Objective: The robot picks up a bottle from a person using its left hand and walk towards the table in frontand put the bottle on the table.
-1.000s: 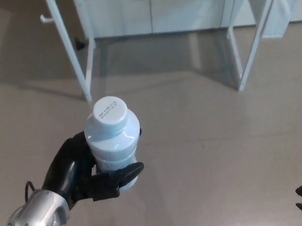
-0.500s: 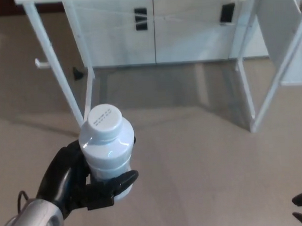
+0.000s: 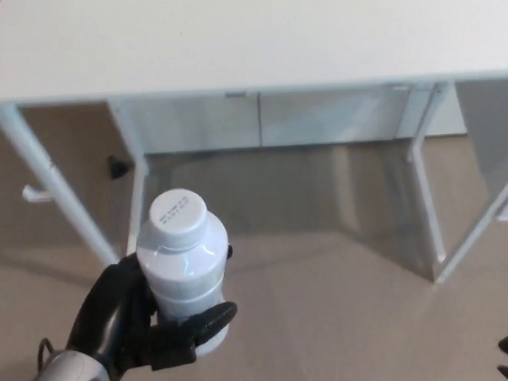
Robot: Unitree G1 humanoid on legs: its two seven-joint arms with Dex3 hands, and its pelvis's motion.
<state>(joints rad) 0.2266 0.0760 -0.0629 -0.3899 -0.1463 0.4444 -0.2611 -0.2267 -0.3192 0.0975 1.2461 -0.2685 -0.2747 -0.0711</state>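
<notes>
Bottle (image 3: 182, 265) upright, left hand (image 3: 133, 322) wrapped around it, fingers closed

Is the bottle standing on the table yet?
No, the left hand holds the bottle upright over the floor, short of the white table.

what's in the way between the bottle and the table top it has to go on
Nothing visible. The left robot hand holds the white bottle upright over the floor, short of the white table ahead, and no object shows on its top.
</notes>
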